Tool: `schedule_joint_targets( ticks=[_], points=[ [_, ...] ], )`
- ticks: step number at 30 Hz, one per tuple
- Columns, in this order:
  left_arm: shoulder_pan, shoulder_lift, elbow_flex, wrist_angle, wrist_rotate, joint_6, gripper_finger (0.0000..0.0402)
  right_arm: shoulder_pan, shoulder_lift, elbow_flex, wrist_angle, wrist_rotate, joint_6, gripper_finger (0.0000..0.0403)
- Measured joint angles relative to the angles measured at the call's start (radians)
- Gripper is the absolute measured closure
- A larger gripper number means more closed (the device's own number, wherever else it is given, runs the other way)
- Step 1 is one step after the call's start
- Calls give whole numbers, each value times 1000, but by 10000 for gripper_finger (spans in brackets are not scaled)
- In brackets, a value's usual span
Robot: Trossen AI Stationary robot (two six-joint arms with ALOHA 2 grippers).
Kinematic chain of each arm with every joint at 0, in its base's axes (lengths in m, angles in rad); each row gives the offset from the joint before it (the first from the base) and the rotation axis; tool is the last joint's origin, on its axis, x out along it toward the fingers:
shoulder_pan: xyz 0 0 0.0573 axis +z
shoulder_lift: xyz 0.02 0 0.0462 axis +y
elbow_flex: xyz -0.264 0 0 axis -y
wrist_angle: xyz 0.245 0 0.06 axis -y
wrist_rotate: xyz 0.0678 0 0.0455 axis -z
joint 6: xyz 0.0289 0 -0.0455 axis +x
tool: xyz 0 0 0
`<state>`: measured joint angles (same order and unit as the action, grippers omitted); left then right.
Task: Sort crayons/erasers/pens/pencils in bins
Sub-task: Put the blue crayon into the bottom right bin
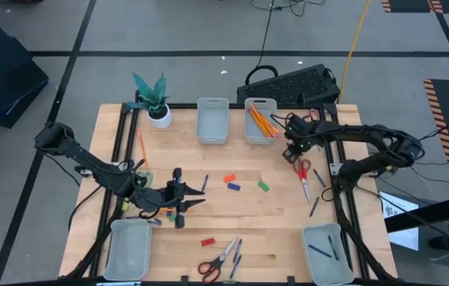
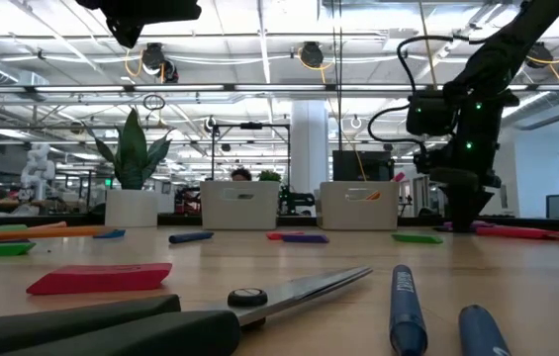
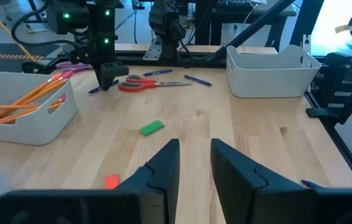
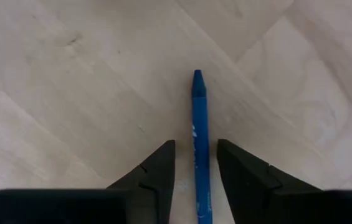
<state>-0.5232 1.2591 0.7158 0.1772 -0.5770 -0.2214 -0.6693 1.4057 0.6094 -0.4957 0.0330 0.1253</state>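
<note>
A blue crayon [image 4: 200, 143] lies flat on the wooden table, close to the far bin [image 1: 261, 127] that holds orange pencils [image 1: 262, 121]. My right gripper [image 4: 195, 146] points down over the crayon. It is open, with one finger on each side of the crayon and a gap on both sides. In the high view this gripper [image 1: 291, 152] stands just right of the pencil bin. My left gripper [image 1: 192, 199] hovers open and empty over the table's left middle. Red [image 1: 230, 179], blue [image 1: 234, 187] and green [image 1: 263, 186] erasers lie between the arms.
A second far bin [image 1: 212, 121] stands beside a white plant pot [image 1: 159, 117]. Two near bins sit at the corners, the left one [image 1: 129, 248] and the right one [image 1: 327, 253], which holds pens. Red scissors [image 1: 303, 175] lie by my right arm and other scissors [image 1: 216, 262] at the near edge. A pencil [image 1: 141, 147] lies at left.
</note>
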Motion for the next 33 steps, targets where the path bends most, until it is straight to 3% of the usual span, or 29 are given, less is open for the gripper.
schedule_joint_targets(
  ticks=[12,15,22,28,33],
  points=[
    [0,0,0,6,0,9,307,1,5,-2,-18,13,1,385],
    [0,0,0,8,0,9,307,2,-21,13,-52,7,-8,384],
    [0,0,0,8,1,9,307,26,-175,126,-321,-26,43,369],
    [0,0,0,8,1,8,307,187,-288,303,-581,-44,235,380],
    [0,-1,0,9,1,8,307,479,-324,438,-747,-101,565,377]
  ],
)
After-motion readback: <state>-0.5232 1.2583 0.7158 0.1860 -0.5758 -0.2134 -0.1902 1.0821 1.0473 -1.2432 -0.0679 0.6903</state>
